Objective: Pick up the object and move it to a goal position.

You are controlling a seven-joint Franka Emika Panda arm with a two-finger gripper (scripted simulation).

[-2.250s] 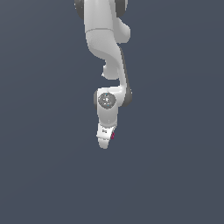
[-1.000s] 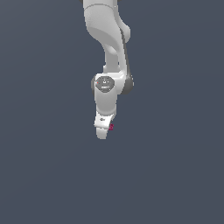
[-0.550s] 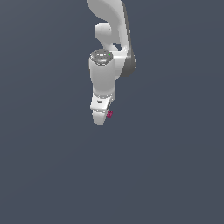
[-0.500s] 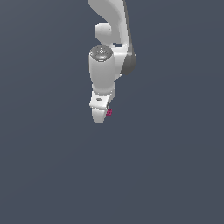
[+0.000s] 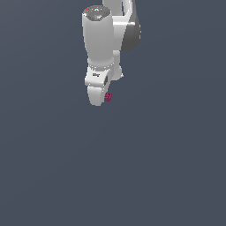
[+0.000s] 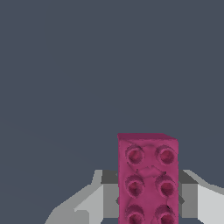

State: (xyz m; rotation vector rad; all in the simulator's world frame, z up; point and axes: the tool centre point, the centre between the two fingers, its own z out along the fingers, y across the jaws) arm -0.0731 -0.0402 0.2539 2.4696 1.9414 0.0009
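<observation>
Magenta studded block (image 6: 148,179) sitting clamped between fingers (image 6: 192,200) of tool (image 5: 99,98) | hanging clear of bench | judging rigid, light, smooth-sided | gripping long flat flanks suiting best

No text, number or brand can be read in either view. The white claw (image 5: 98,99) carries a small dark mark on its housing, too blurred to make out, and the studded magenta-red rectangular block (image 6: 148,179) bears no lettering.
</observation>
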